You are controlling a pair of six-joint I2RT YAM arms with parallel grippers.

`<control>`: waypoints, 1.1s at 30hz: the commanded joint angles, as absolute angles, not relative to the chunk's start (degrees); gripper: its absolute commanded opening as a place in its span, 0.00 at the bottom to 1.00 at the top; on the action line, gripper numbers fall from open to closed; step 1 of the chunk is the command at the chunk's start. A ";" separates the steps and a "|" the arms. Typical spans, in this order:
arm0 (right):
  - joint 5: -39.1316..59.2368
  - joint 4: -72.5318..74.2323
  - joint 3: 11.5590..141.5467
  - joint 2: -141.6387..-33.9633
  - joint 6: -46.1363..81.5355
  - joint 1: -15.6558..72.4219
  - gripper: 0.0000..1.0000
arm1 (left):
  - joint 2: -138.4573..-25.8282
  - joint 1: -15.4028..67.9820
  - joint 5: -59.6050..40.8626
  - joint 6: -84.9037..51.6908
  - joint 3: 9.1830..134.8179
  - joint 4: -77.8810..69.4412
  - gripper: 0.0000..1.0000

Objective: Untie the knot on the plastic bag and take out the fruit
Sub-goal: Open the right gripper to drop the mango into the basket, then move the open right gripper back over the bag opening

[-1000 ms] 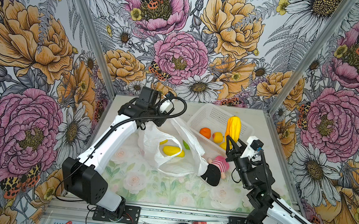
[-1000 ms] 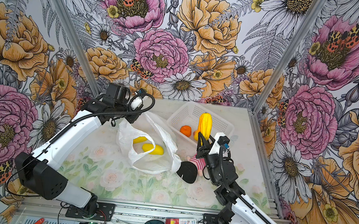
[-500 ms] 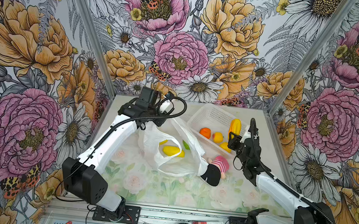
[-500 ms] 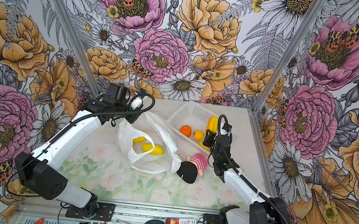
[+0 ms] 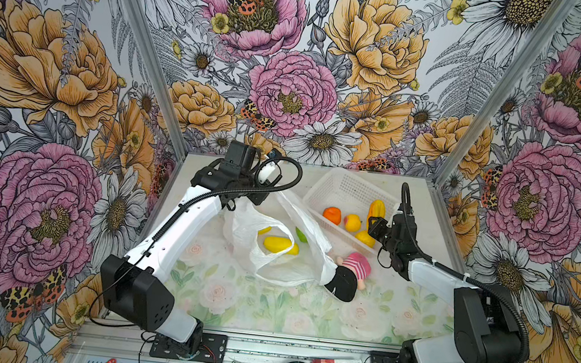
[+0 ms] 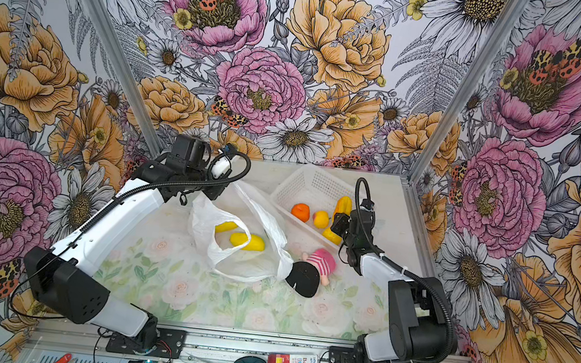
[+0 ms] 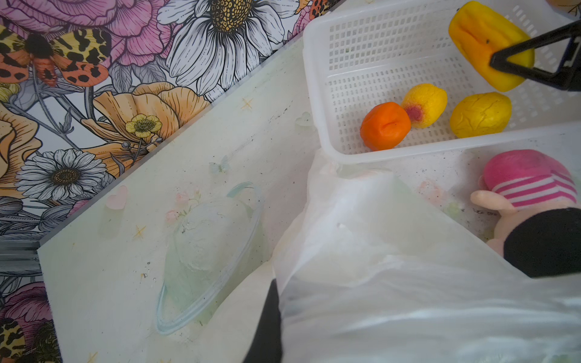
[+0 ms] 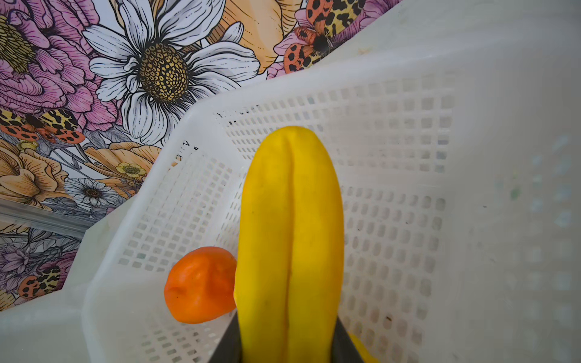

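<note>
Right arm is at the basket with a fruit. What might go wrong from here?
The long yellow fruit in the right gripper points across the basket; released so, it may land on the orange fruit.
The left gripper pinches the thin plastic bag; a slip could drop it over the yellow fruits inside.

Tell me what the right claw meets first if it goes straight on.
The right claw, shut on the long yellow fruit, points into the white basket; the fruit's tip would probably meet its perforated wall first, though depth is unclear.
</note>
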State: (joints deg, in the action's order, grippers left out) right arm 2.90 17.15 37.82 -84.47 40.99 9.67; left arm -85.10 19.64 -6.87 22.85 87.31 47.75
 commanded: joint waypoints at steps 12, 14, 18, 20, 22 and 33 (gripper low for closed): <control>4.36 17.81 39.56 -87.72 42.01 8.26 0.20 | -84.07 19.42 -6.53 22.50 88.95 46.76 0.00; 4.32 17.84 39.62 -87.86 41.75 8.26 0.28 | -84.10 19.41 -6.56 22.50 88.94 46.76 0.00; 4.96 17.84 40.07 -88.49 41.22 8.18 0.47 | -84.05 19.42 -6.59 22.48 88.99 46.75 0.00; 5.49 17.90 40.32 -88.77 40.91 8.19 0.55 | -84.02 19.38 -6.60 22.49 88.95 46.74 0.00; 5.81 18.01 40.43 -88.86 40.70 8.25 0.62 | -84.02 19.41 -6.60 22.50 88.95 46.76 0.00; 4.10 20.84 33.92 -74.60 38.59 9.81 0.65 | -84.02 19.34 -6.68 22.46 88.94 46.76 0.00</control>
State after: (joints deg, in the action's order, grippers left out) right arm 5.17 17.80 35.42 -80.25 40.42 8.95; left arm -85.10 19.64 -6.87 22.85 87.31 47.75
